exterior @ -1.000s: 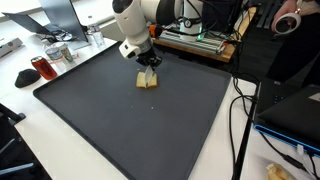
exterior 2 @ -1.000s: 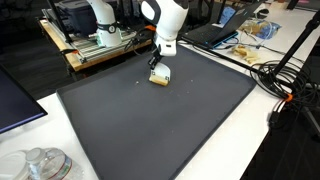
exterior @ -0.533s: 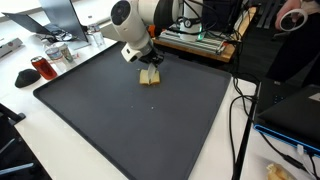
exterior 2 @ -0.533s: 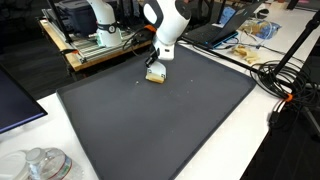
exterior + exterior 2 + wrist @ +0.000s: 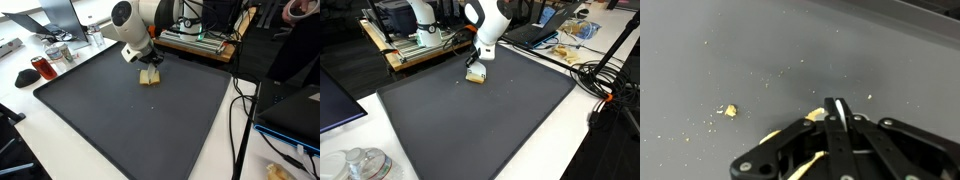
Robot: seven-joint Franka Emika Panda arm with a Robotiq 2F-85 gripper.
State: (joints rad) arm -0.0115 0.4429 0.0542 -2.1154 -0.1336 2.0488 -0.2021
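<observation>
Wrist view, fingers (image 5: 837, 110) pressed together, tips holding a white blade touching a tan crumbly piece (image 5: 816, 116) on dark mat (image 5: 740, 45), many crumbs (image 5: 730, 110) nearby

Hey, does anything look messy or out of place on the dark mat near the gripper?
Yes: small pale crumbs are strewn over the dark mat around the gripper, with one larger yellowish crumb lying apart. They look broken off the tan bread-like piece under the shut gripper.

The mat (image 5: 130, 120) across the middle of the frame is dark grey, matt and finely grained, on a smooth white bench (image 5: 40, 140). The arm (image 5: 135, 15), upper centre, has glossy white plastic shells. The jaws are matt black. The tan chunk (image 5: 476, 77) looks dry and crumbly.
</observation>
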